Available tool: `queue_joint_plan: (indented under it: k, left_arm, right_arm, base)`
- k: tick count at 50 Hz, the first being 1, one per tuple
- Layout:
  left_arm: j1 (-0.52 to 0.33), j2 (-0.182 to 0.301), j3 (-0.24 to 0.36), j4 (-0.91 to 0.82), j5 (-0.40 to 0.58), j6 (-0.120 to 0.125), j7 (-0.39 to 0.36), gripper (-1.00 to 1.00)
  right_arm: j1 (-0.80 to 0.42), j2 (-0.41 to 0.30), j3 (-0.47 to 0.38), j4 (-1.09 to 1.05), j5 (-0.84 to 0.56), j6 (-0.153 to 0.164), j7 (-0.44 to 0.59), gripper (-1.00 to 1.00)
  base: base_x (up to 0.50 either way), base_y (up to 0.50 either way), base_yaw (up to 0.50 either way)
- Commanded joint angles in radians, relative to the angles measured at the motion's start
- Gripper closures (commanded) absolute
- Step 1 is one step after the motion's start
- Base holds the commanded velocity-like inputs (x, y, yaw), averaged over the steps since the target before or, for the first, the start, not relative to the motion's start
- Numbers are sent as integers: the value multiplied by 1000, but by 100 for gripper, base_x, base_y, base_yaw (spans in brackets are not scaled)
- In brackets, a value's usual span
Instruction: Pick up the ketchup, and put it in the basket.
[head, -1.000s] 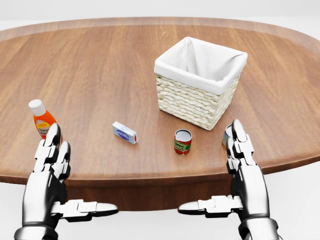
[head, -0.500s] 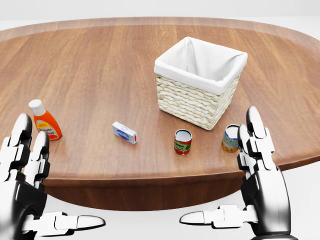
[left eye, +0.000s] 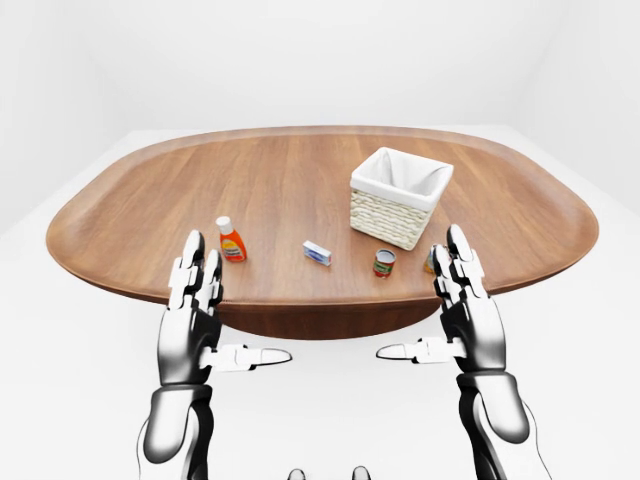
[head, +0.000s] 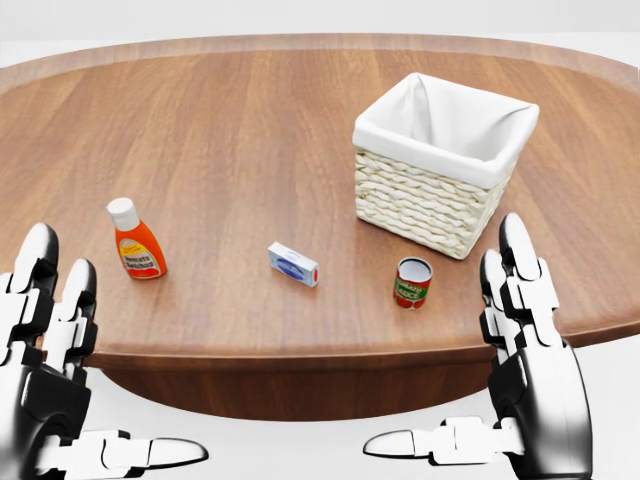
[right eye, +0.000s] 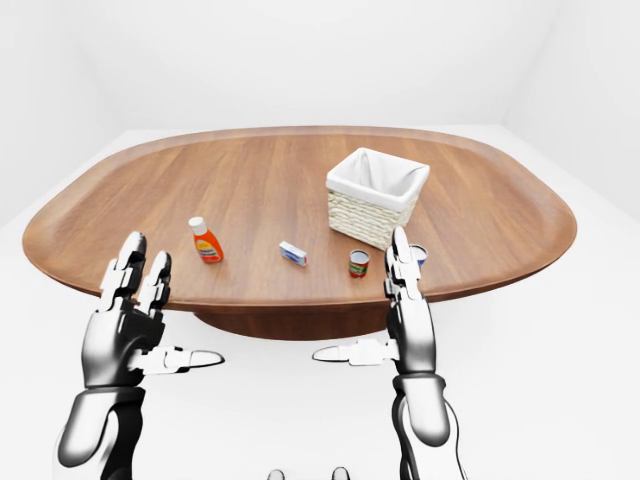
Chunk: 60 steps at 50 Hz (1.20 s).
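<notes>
The ketchup (head: 138, 245), an orange bottle with a white cap, stands upright on the left part of the wooden table (head: 230, 130) in the head view. The wicker basket (head: 425, 212) with a white liner stands at the upper right. My left hand (head: 55, 345) is open at the bottom left, fingers upright and thumb pointing inward. It is below and left of the bottle and apart from it. My right hand (head: 525, 345) is open at the bottom right, below the basket. Neither hand holds anything.
A small white and blue box (head: 293, 264) lies between bottle and basket. A red can (head: 411, 282) stands below the basket. A second can (right eye: 419, 256) is partly hidden behind my right hand's fingers. The table's near edge (head: 300, 355) runs just above both thumbs.
The whole head view has shifted, so the table's things now sit further right: the camera moved. Over the last second both hands spread apart. The second can went behind my right hand.
</notes>
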Motion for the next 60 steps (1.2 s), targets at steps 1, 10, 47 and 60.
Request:
queue_joint_plan:
  k: [1,10,47,60]
  left_arm:
    - [6,1,3,-13,-5,0,-7,-100]
    - [0,-1,4,0,6,0,6,-100]
    - [24,-8,16,-72,-7,0,-2,-100]
    - [22,-7,10,-64,2,0,0,-100]
  right_arm:
    - [7,2,4,-5,-10,0,-2,-100]
    - [-12,9,9,28,-57,-11,-52,-100]
    - [12,-4,38,-25,-41,0,-34,-100]
    - [12,-6,49,-18,-47,0,-38,-100]
  base:
    - [0,50,0]
    - [0,32,0]
    - [22,0,0]
    - [50,0,0]
